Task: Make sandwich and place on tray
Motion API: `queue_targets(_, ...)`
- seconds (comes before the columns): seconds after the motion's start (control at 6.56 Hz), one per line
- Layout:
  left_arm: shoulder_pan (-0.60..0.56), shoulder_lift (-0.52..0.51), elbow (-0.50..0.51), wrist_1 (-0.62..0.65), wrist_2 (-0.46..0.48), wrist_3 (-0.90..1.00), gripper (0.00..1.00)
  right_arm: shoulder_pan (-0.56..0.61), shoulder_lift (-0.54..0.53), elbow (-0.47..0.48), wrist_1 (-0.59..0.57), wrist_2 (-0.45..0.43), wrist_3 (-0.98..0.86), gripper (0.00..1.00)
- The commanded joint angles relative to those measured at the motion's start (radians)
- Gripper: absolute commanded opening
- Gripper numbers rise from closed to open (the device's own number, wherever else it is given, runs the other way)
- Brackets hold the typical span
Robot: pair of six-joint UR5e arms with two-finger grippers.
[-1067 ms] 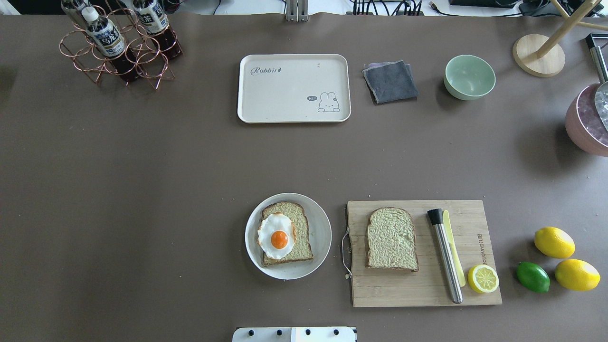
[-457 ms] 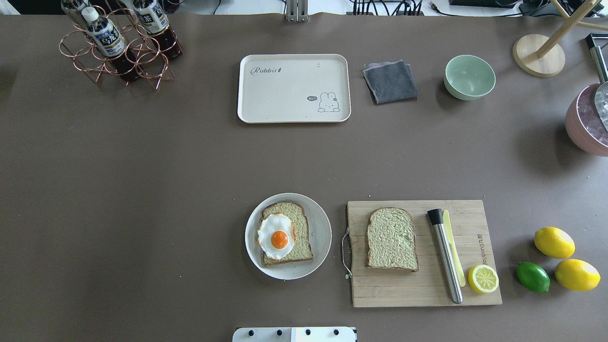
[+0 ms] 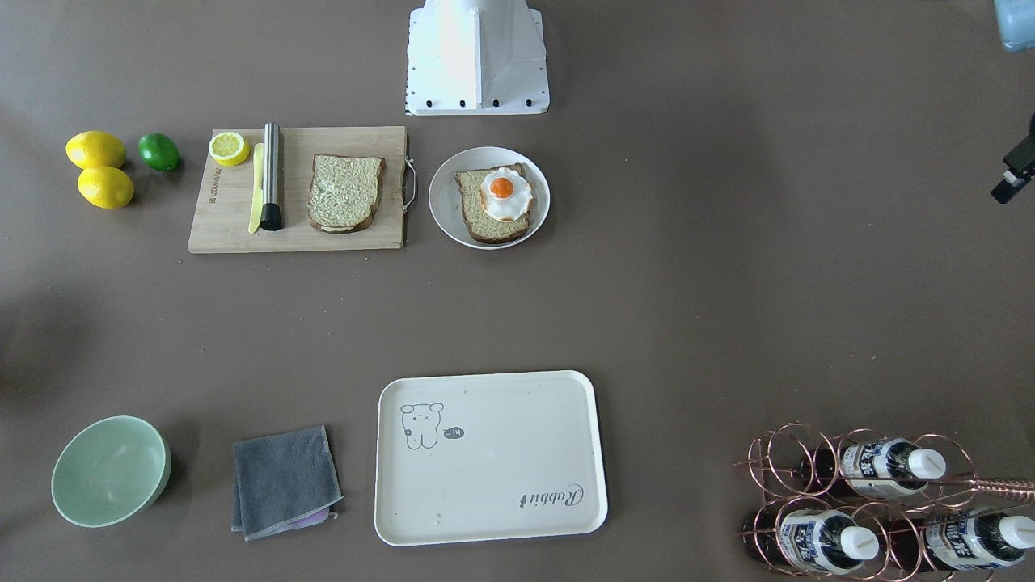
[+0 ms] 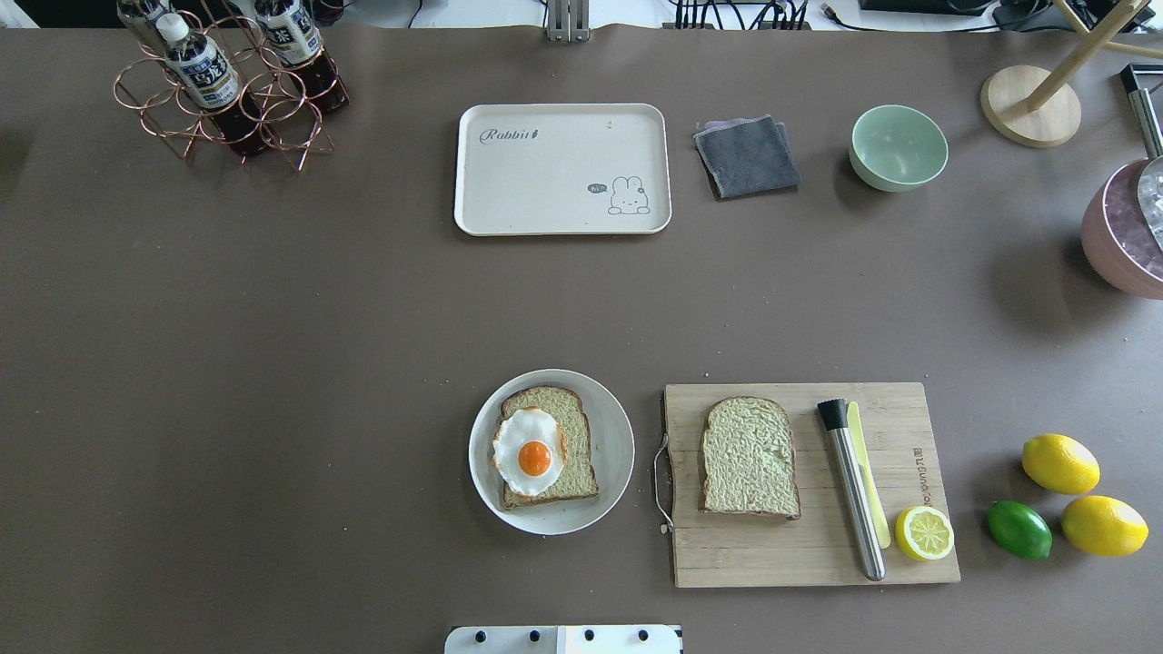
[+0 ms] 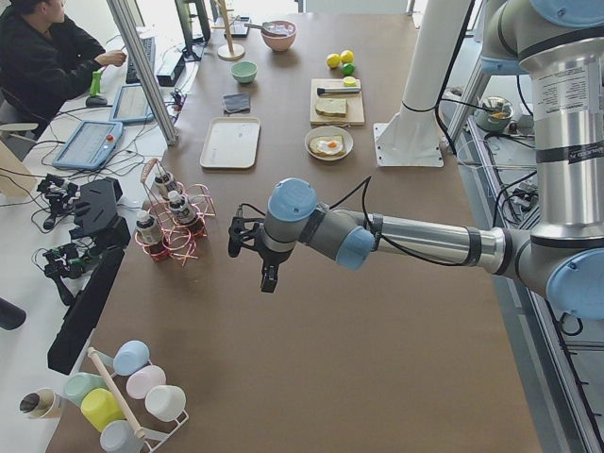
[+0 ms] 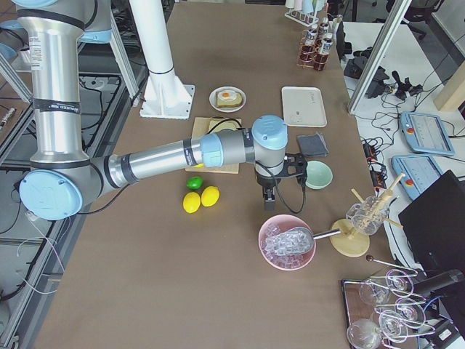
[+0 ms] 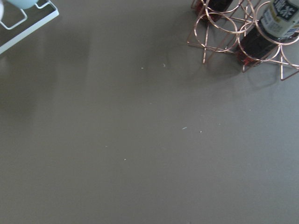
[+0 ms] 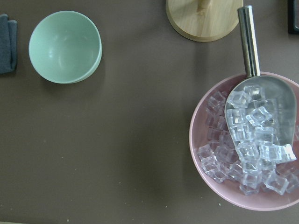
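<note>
The sandwich was not yet stacked: the egg-topped slice (image 4: 550, 450) sat on the plate (image 4: 619, 445), the bare slice (image 4: 750, 457) on the cutting board (image 4: 772, 549) just beside it, probably staged for stacking. The tray (image 4: 561, 169) lay well apart across the desk (image 4: 273, 363). The left pincer (image 5: 268, 274) and right pincer (image 6: 267, 195) hung far out to either side, and both were open and empty.

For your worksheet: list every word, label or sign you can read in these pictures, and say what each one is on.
"Rabbit": on the tray, in script.
"hi": in the speech bubble drawn on the tray.
Board: lettering along one edge, too small to read.
Bottles: printed labels, too blurred to read.
</note>
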Motion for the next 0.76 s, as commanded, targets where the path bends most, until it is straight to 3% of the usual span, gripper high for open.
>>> queue_targets(0.0, 0.080, -0.078, -0.012, -0.007, 0.004, -0.153, 0.98, -0.115, 0.073, 0.052, 0.001, -0.002, 0.217, 1.00)
queue_targets(0.15, 0.123, -0.126, -0.013, -0.007, 0.009, -0.233, 0.98, -0.176, 0.078, 0.069, 0.057, -0.007, 0.317, 1.00)
queue_targets(0.3, 0.179, -0.178, -0.023, -0.004, 0.016, -0.339, 0.98, -0.246, 0.078, 0.068, 0.196, -0.022, 0.482, 1.00)
queue_targets(0.61, 0.299, -0.229, -0.073, 0.002, 0.114, -0.504, 0.98, -0.394, 0.078, 0.071, 0.346, -0.111, 0.709, 1.00)
